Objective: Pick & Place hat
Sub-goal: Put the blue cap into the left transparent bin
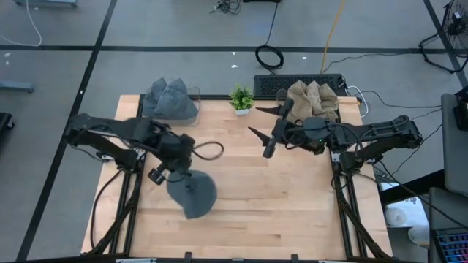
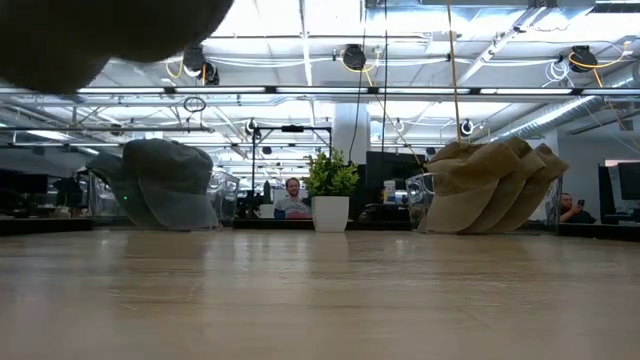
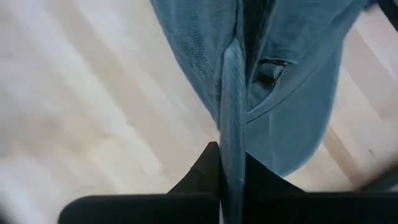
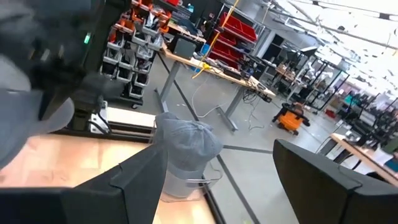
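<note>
The left end effector (image 1: 174, 175) is pinching a grey-blue hat (image 1: 193, 193), its fingers (image 3: 205, 177) pressed together on a fold of the fabric. The hat hangs over the front left part of the tabletop (image 1: 278, 204); whether it touches the wood is hard to tell from above. The right end effector (image 1: 263, 126) hovers near the rear middle, fingers spread wide, beside a small potted plant (image 1: 241, 98). Grey hats (image 1: 170, 100) and tan hats (image 1: 313, 100) are stacked at the rear corners.
</note>
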